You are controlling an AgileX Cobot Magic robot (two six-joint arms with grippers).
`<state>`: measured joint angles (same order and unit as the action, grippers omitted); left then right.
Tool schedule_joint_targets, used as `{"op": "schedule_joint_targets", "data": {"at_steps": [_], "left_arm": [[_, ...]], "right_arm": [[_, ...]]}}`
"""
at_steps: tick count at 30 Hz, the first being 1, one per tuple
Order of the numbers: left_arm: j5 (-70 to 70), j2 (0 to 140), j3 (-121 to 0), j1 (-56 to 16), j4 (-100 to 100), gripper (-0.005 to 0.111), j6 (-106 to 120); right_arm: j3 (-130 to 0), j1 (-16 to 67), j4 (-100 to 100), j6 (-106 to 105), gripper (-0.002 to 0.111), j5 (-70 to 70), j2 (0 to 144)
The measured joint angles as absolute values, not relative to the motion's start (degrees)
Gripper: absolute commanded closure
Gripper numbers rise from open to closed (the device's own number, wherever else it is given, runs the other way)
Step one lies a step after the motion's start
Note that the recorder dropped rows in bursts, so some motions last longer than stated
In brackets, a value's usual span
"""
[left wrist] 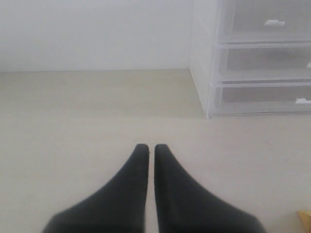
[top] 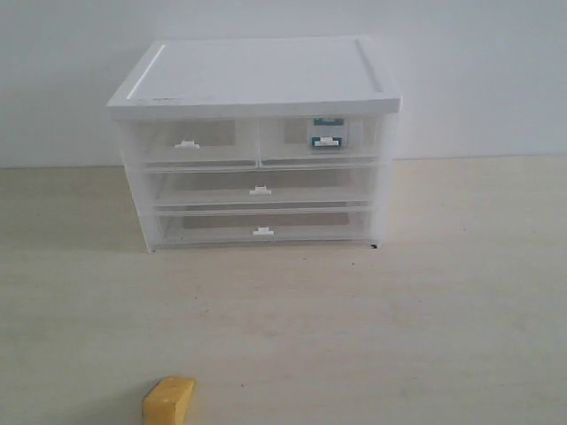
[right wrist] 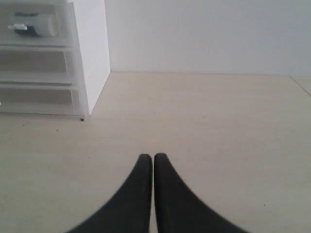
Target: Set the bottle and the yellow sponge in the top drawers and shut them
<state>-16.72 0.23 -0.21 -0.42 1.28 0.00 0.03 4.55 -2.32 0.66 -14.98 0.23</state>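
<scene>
The white cabinet stands at the back of the table. Both top drawers are pushed in, left and right. The bottle lies inside the right top drawer, showing through its clear front; the right wrist view also shows the bottle there. The yellow sponge lies on the table near the front edge, left of centre; a sliver of the sponge shows in the left wrist view. My left gripper and right gripper are shut and empty above the table. Neither appears in the exterior view.
Two full-width drawers sit shut below the top pair. A white wall rises behind the cabinet. The pale wooden tabletop stretches between the cabinet and the front edge.
</scene>
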Motion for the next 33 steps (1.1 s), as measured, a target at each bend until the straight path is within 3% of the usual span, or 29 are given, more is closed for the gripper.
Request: {"op": "schedule_joint_targets", "data": {"at_steps": [27, 33], "left_arm": [[-16.6, 0.2, -0.2, -0.4, 1.3, 0.103, 0.0], [-10.0, 0.2, -0.2, -0.4, -0.5, 0.103, 0.0]], "right_arm": [[0.0, 4.6, -2.2, 1.0, 0.108, -19.1, 0.2], [0.0, 4.6, -2.2, 1.0, 0.108, -19.1, 0.2]]}}
